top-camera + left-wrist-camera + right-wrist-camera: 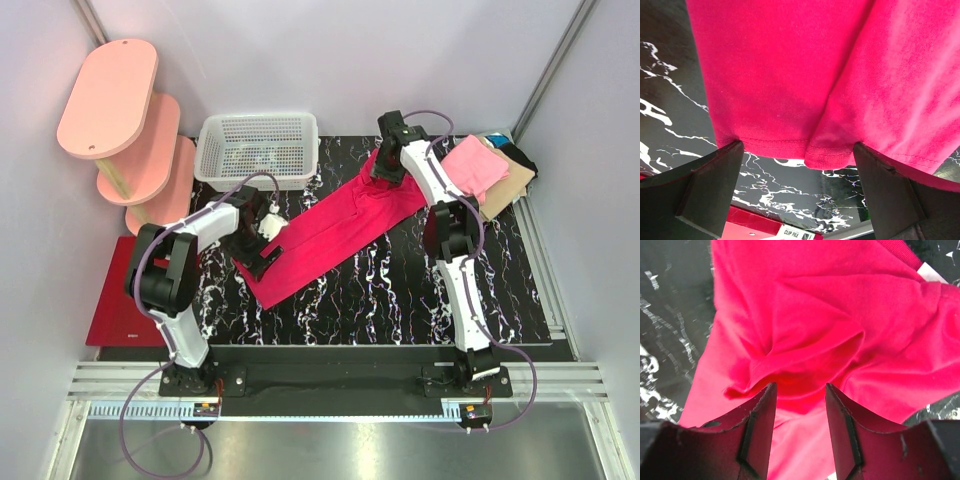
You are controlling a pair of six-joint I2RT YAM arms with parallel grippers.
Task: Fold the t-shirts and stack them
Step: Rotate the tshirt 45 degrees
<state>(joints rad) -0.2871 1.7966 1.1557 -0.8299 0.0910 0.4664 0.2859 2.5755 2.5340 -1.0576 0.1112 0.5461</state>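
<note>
- The black, white-veined table [400,290] carries everything.
- The magenta-red t-shirt [330,235] lies on it as one long band, slanting from near the left arm up to the far right. The cloth is plain, bright and unprinted. It lies smooth along the middle and is rumpled into soft ridges at the far end. The stitched hem is doubled into two overlapping layers at the near end.
- The folded shirts sit stacked at the far right corner, with light pink [478,165] on top of tan [505,190] and black/teal [515,155].
- The left gripper [797,150] is spread wide at the hem, one finger at each side and nothing pinched.
- The right gripper [800,390] has its fingers partly apart over a raised fold. I cannot tell whether they nip the cloth.
- A white neck tag [930,271] shows no legible print.
- A small white label [796,233] off the table edge seems to read "CLIP FILE".
</note>
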